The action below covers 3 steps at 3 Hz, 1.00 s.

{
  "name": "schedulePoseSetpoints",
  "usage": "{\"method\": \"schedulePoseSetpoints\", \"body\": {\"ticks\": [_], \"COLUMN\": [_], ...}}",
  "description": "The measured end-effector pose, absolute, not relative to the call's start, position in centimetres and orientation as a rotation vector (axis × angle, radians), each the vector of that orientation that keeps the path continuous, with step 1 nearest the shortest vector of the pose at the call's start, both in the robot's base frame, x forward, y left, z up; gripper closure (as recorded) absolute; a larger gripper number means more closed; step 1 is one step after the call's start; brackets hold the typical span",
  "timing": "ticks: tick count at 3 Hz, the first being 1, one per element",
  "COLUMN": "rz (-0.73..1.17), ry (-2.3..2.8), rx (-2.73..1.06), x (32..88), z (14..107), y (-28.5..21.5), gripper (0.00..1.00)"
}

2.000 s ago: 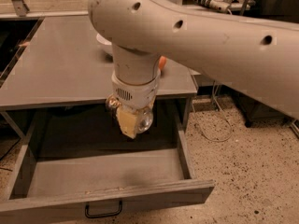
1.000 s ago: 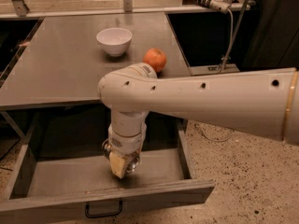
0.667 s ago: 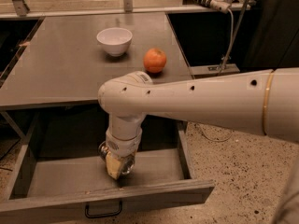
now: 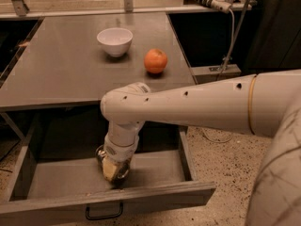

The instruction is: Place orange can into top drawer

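The gripper (image 4: 113,167) hangs low inside the top drawer (image 4: 56,180), its fingers closed around the shiny, dented orange can (image 4: 109,169), just behind the front panel. Bare grey metal floor lies on either side. Above and beyond, the flat tabletop (image 4: 61,74) carries a round white bowl (image 4: 114,40) and an orange fruit (image 4: 155,60).

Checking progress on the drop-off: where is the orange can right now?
In the camera view, the orange can is low inside the open top drawer, centre-left, at the hand reaching down into it.

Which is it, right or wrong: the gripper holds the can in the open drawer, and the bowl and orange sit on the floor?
Wrong: the camera view shows the bowl and orange on the table, not the floor. The gripper holds the can in the drawer.
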<state>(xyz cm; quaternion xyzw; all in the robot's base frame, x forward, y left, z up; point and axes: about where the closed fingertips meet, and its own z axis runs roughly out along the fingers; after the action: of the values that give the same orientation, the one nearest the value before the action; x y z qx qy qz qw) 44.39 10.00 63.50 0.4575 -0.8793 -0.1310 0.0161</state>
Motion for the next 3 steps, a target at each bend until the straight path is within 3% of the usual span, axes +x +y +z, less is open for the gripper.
{"method": "schedulePoseSetpoints", "body": {"ticks": [3], "rz": [-0.409], "ry": [-2.736], "rx": [1.423], "x": [44.41], "z": [63.49], "y": [10.04], "gripper": [0.35]}}
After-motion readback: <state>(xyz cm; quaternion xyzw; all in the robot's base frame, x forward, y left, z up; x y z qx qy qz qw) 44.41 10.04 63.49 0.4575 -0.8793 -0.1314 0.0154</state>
